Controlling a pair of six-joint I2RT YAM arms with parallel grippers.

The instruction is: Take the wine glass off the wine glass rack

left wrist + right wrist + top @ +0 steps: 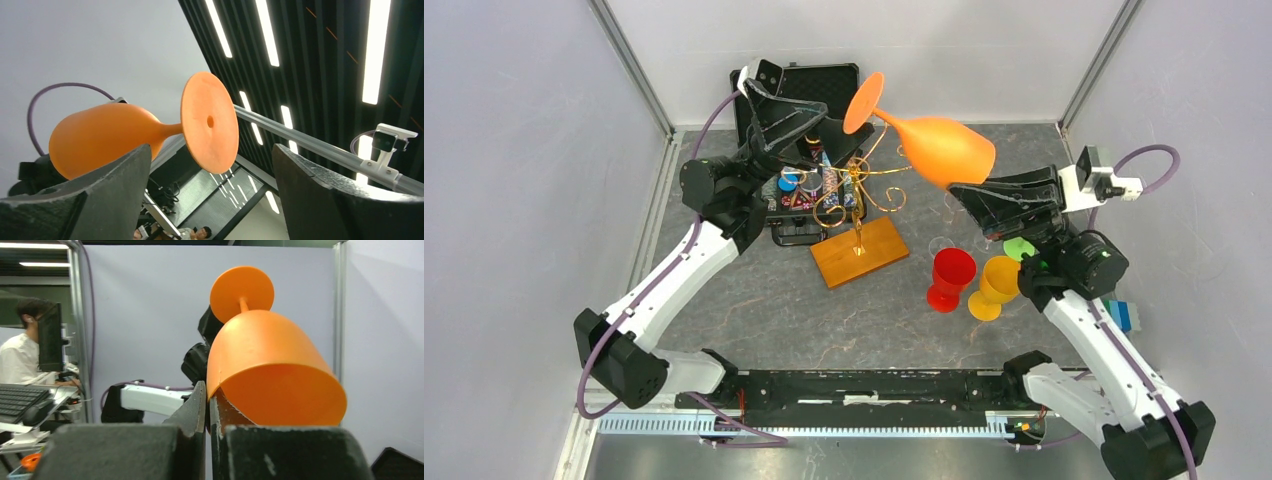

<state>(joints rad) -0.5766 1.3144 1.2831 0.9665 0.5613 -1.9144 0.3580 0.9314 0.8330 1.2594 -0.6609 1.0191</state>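
The orange wine glass (939, 148) hangs in the air on its side, off the wine glass rack (856, 192), foot toward the back left. My right gripper (964, 187) is shut on the bowl's rim; in the right wrist view the glass (272, 355) sits with its rim wall pinched between the closed fingers of the right gripper (207, 390). My left gripper (796, 112) is open beside the foot. Its wrist view shows the glass (107, 135) above the left gripper (211, 150), its fingers spread wide and touching nothing. The golden wire rack stands on its wooden base (874, 255).
A black case (799, 85) with small items lies behind the rack. A red cup (950, 275) and a yellow cup (996, 285) stand right of the wooden base, with a green object (1018, 248) by the right arm. A blue item (1124, 315) lies at the far right.
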